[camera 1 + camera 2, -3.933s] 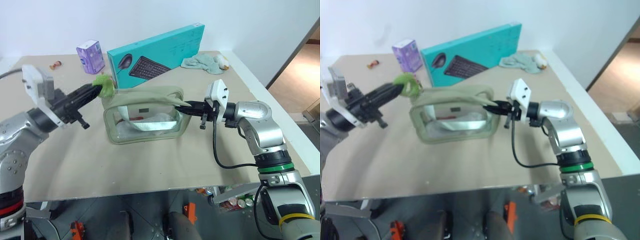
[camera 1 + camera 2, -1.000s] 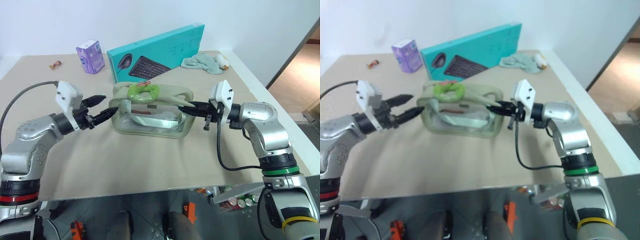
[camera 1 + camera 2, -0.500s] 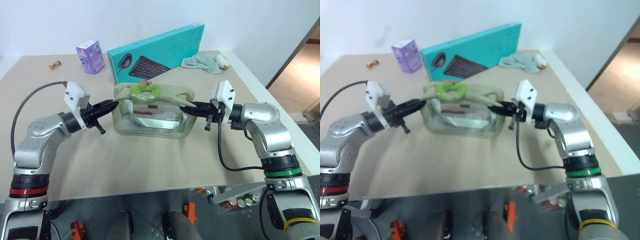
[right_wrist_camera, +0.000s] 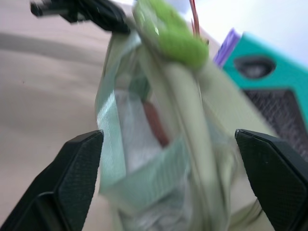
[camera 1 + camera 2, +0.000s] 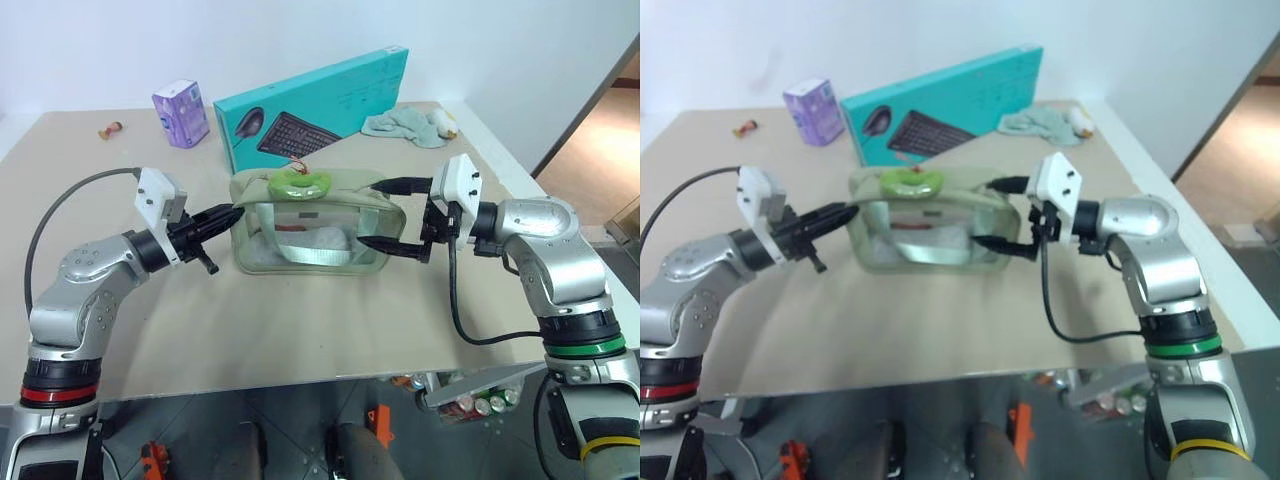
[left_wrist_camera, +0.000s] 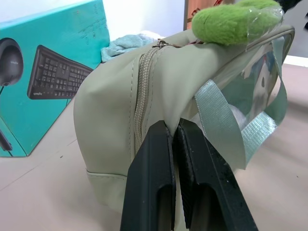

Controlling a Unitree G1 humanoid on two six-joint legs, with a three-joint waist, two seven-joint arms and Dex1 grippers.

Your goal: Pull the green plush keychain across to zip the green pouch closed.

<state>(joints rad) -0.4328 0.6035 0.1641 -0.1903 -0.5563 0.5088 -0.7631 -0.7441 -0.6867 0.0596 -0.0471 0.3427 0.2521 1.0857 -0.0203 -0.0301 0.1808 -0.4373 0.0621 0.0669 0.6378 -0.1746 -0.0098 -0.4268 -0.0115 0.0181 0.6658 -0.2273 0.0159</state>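
Pouch (image 5: 310, 230) mid-table, plush keychain (image 5: 297, 184) atop zipper | left gripper (image 6: 174, 132) pinched shut on pouch end; right gripper (image 5: 392, 215) spread wide, empty | next: keep anchor, right grabs keychain, pulls along zipper

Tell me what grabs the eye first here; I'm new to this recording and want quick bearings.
The green pouch sits mid-table with the bright green plush keychain lying on its top. The left claw is shut on the pouch's left end, while the right claw stands wide open at its right end. Behind stands a teal keyboard box.
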